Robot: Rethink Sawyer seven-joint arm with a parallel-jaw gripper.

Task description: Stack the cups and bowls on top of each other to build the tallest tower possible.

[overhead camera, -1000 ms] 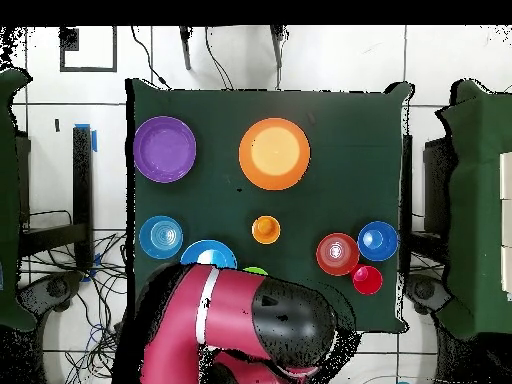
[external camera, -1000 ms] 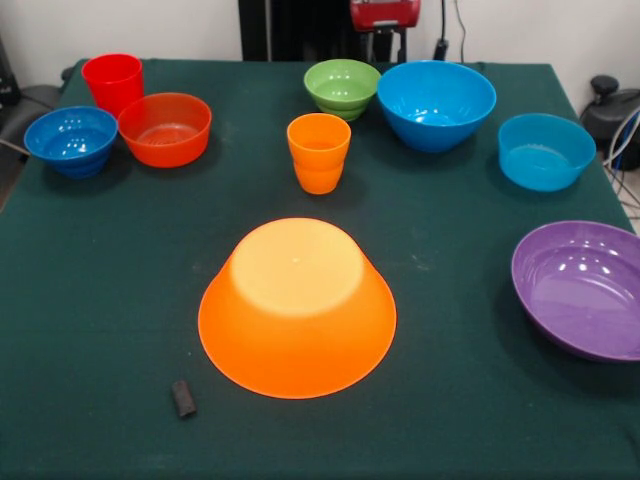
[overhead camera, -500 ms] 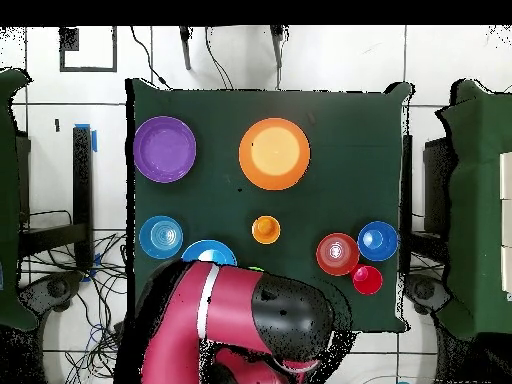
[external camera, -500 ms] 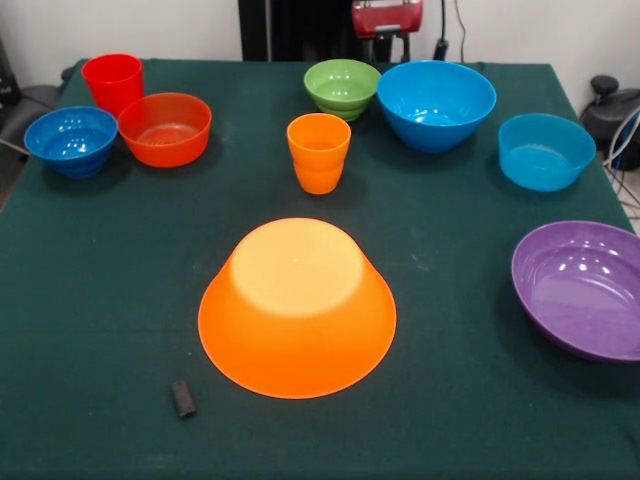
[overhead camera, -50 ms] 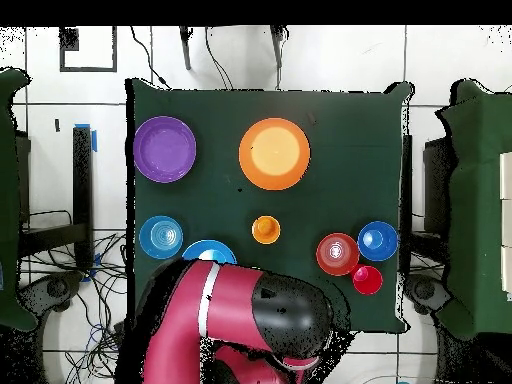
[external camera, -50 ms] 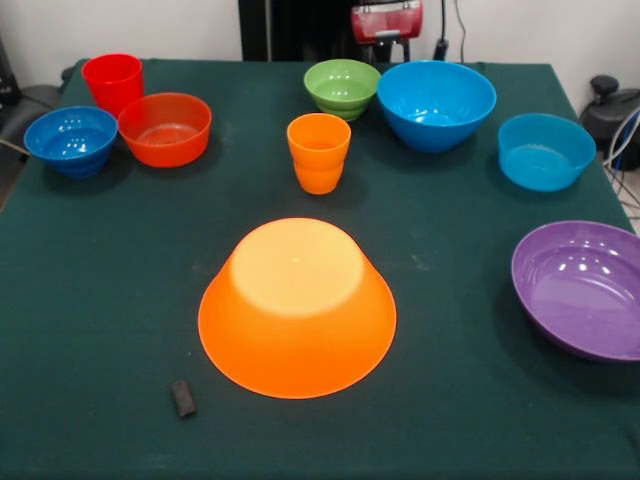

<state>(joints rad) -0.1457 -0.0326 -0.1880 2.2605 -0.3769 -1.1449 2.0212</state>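
Note:
The largest bowl [external camera, -50 ms: 297, 305], yellow-orange, lies upside down in the middle of the table. Behind it stands the ridged orange cup [external camera, -50 ms: 319, 150]. The red cup [external camera, -50 ms: 112, 80], the orange-red bowl [external camera, -50 ms: 165, 128] and the dark-blue bowl [external camera, -50 ms: 71, 140] form a group at the far left. The green bowl [external camera, -50 ms: 342, 86], big blue bowl [external camera, -50 ms: 436, 103] and light-blue bowl [external camera, -50 ms: 545, 150] stand upright along the far side, from the middle to the right. A purple bowl [external camera, -50 ms: 580, 285] sits near the right edge. My gripper [external camera, -50 ms: 388, 48] shows only at the top edge, above the gap between the green and big blue bowls, touching nothing.
A small dark block [external camera, -50 ms: 183, 397] lies on the green cloth near the front left. In the overhead view my red arm [overhead camera, -50 ms: 250, 320] covers the green bowl and part of the big blue bowl [overhead camera, -50 ms: 205, 250]. Cables hang off the table's right side.
In the overhead view the arm has crept a little further over the table edge, hiding the green bowl's rim that showed before. No bowl or cup has moved.

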